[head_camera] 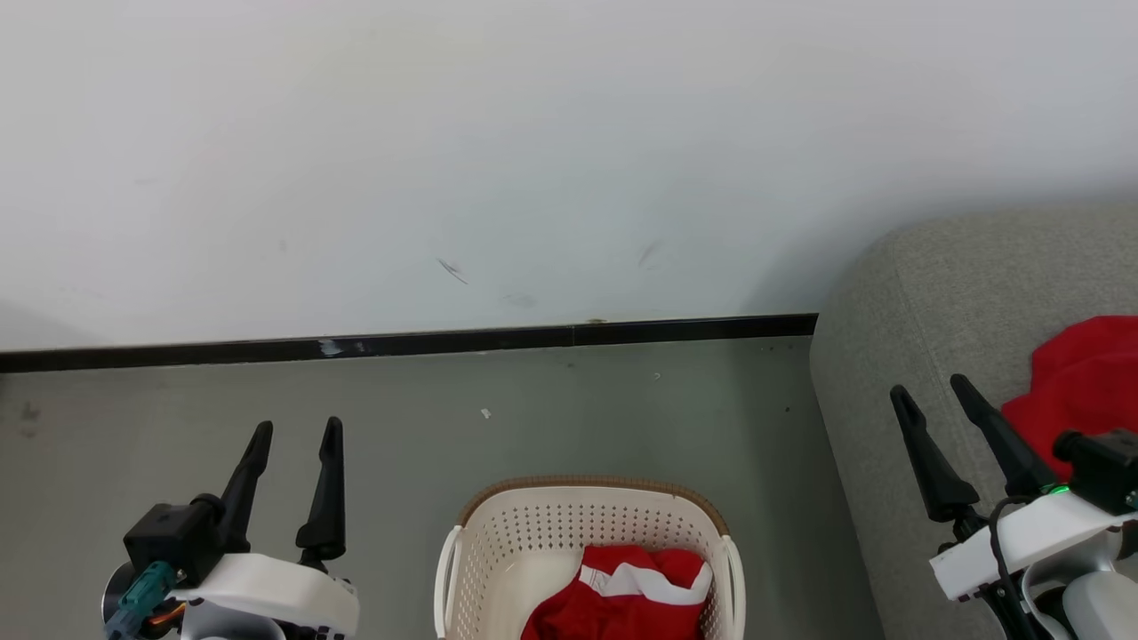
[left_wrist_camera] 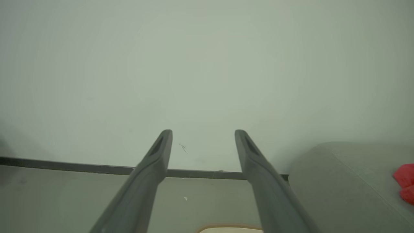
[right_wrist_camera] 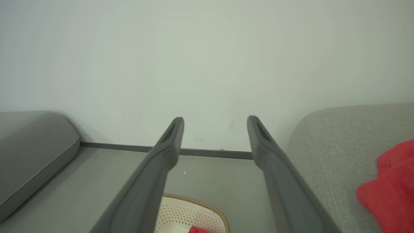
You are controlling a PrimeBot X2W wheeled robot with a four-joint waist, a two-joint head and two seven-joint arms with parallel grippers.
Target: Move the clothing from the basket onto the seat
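The cream perforated basket with a brown rim stands on the floor at the bottom centre; red clothing with a white band lies inside it. Another red garment rests on the grey-green seat at the right. My left gripper hangs open and empty to the left of the basket. Over the seat's edge, my right gripper stands open and empty, just left of the red garment. The right wrist view shows the basket rim, the seat and the red garment.
A white wall with a black baseboard runs behind the grey floor. Another grey cushion lies at the left in the right wrist view. The left wrist view catches the seat and a bit of red fabric.
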